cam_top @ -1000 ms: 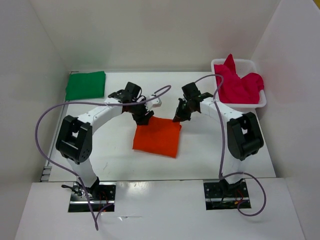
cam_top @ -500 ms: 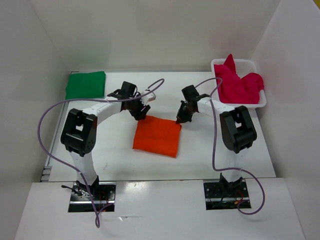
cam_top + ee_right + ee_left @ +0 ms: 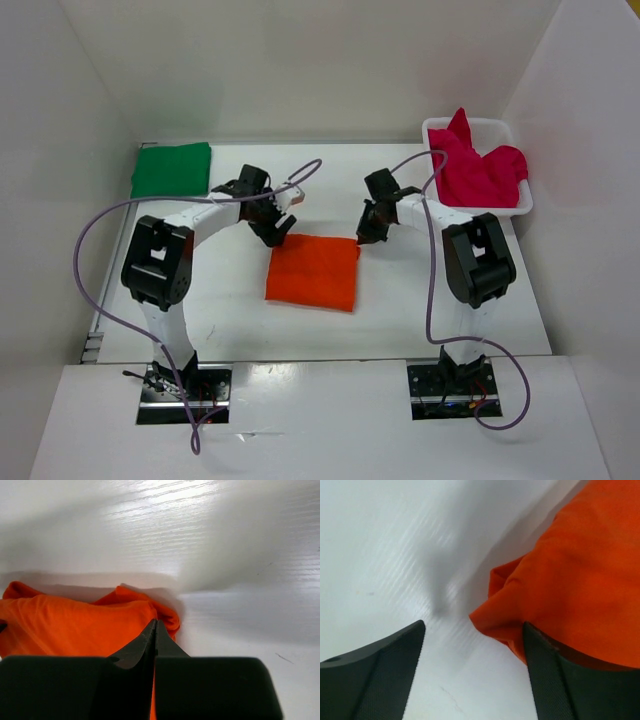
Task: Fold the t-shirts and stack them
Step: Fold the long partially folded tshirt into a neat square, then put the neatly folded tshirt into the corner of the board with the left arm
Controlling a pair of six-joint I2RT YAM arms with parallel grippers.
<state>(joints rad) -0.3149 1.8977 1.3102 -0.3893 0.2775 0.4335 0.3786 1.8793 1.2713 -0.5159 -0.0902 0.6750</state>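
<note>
Progress: green t-shirt [image 3: 172,170] lies folded at the far left corner of the table [image 3: 200,320]. Orange t-shirt [image 3: 313,272] lies folded mid-table, not stacked. Magenta t-shirt [image 3: 478,170] sits heaped, unfolded, in the white basket [image 3: 497,125]. Orange packet is near-square, slightly wider left-to-right, its edges roughly in line with the table's. Collar hidden, so heading unclear. Left gripper [image 3: 272,232] has jaws apart astride its far left corner. Right gripper [image 3: 362,237] is pressed together at the far right corner; pinch uncertain.
</note>
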